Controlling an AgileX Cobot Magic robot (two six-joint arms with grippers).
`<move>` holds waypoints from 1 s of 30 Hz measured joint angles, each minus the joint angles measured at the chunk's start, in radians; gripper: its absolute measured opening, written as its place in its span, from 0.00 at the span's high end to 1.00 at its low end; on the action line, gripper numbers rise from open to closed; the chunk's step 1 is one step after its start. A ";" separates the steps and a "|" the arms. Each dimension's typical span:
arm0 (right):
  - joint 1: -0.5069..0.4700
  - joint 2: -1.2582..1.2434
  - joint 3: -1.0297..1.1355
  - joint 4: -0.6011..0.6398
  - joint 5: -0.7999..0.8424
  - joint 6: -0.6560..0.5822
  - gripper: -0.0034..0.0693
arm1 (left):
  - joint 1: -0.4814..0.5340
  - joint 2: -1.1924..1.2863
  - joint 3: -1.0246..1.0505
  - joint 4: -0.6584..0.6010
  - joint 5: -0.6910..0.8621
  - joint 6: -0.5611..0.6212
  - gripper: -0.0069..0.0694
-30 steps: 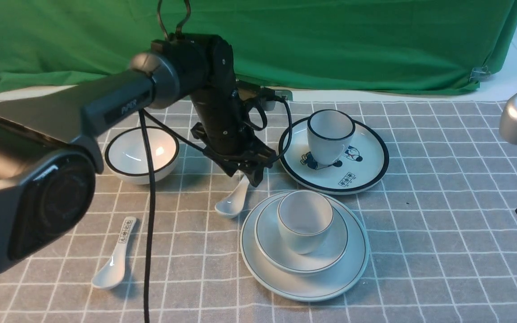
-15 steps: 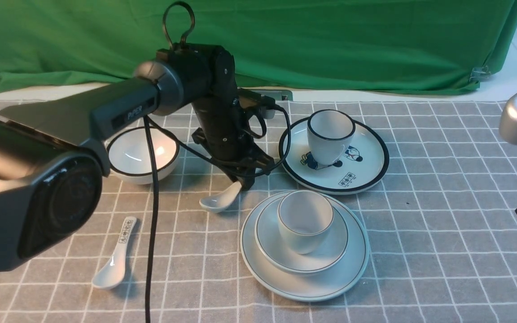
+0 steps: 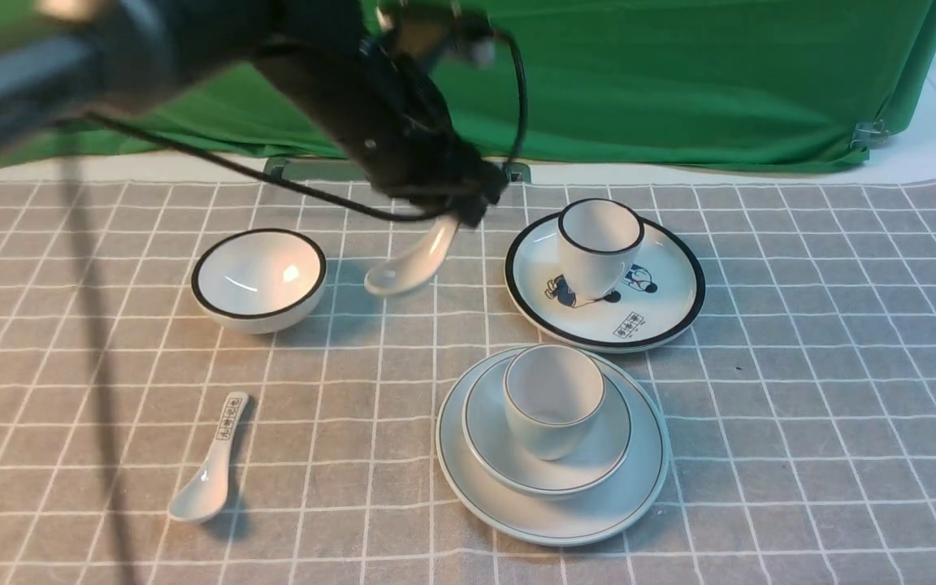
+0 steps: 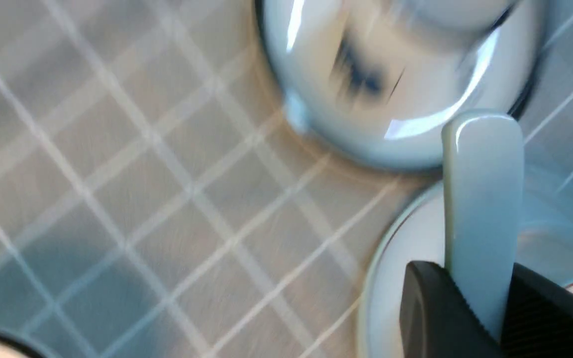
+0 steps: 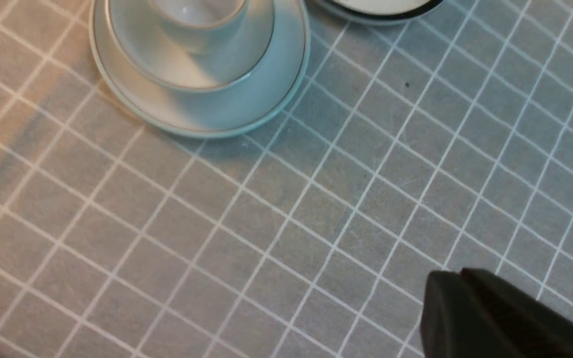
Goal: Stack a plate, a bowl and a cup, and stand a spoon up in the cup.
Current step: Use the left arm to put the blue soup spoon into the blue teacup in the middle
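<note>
- Front view, left gripper (image 3: 461, 214): closed on the handle end of the plain white ceramic soup spoon (image 3: 409, 265); held above the grey checked tablecloth (image 3: 801, 406).
- Spoon attitude: tilted, scoop end lowest, hanging down from the jaws toward the robot's left, clear of the cloth.
- Left wrist view: unmarked spoon handle (image 4: 483, 189) pinched between the two black ribbed fingers (image 4: 435, 313); surroundings blurred.
- Nearer the robot than the left gripper, to its right and well apart: large pale-white round plate (image 3: 639, 479) with thin grey rim line, carrying the wide shallow pale-white bowl (image 3: 484, 431), carrying the squat handleless pale-white cup (image 3: 553, 402). Cup upright and empty.
- Just right of the left gripper: black-rimmed cartoon plate (image 3: 663, 301) with a tall tapered black-rimmed cup (image 3: 598, 244) on it.
- Left of the left gripper: deep white bowl with thick black rim (image 3: 258, 280).
- Far toward the robot and left of it: white spoon with printed handle marks (image 3: 208, 467), flat on the cloth.
- Right wrist view, right gripper (image 5: 445, 291): jaws closed together, nothing held; plate stack (image 5: 276, 89) ahead, well apart.
</note>
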 joint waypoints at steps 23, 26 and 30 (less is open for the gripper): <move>0.000 -0.133 0.000 -0.001 0.000 0.028 0.88 | -0.267 -0.311 0.475 -0.956 -0.663 1.007 0.75; 0.000 -0.133 0.000 -0.001 -0.003 0.030 0.87 | -0.266 -0.342 0.473 -0.924 -0.663 0.955 0.75; 0.000 -0.133 0.000 -0.001 -0.004 0.031 0.85 | -0.266 -0.356 0.473 -0.907 -0.660 0.935 0.75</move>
